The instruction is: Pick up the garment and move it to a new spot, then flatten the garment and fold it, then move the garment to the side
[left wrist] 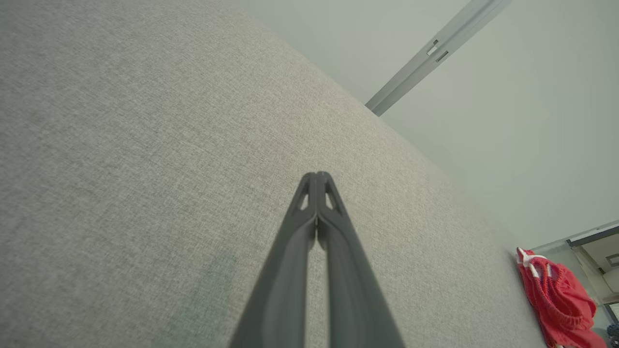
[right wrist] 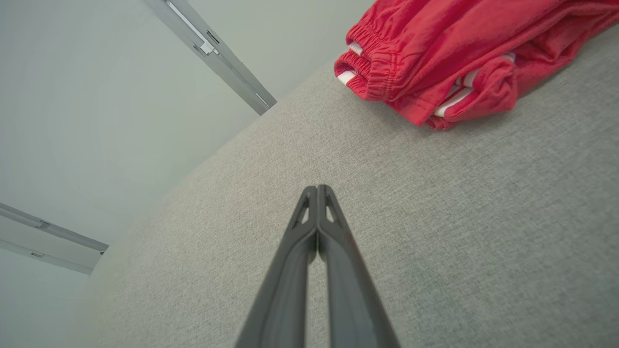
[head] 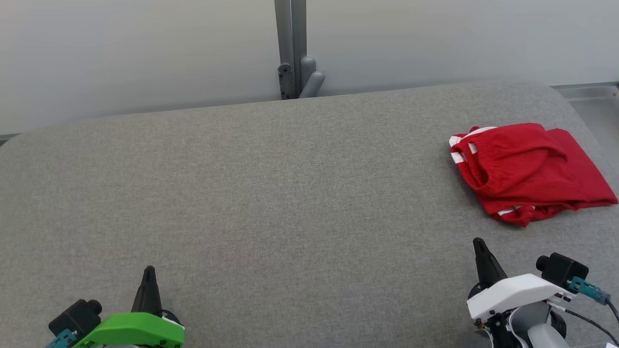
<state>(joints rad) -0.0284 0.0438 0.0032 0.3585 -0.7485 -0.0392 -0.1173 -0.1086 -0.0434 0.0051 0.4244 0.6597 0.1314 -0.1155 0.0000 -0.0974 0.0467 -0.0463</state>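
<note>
The red shorts [head: 527, 169] sat folded at the table's [head: 271, 193] far right edge. Both the left gripper [head: 149, 275] and the right gripper [head: 478, 246] were closed and empty, near the table's front edge. I'd open the right one wide and pinch the waistband, not loose folds.

Grey fabric table [head: 271, 193] w/ folded red garment [head: 527, 171] near far-right edge.

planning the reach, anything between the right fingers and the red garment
Nothing: bare grey fabric surface lies between the shut right gripper and the folded red white-striped garment, seen in the right wrist view.
</note>
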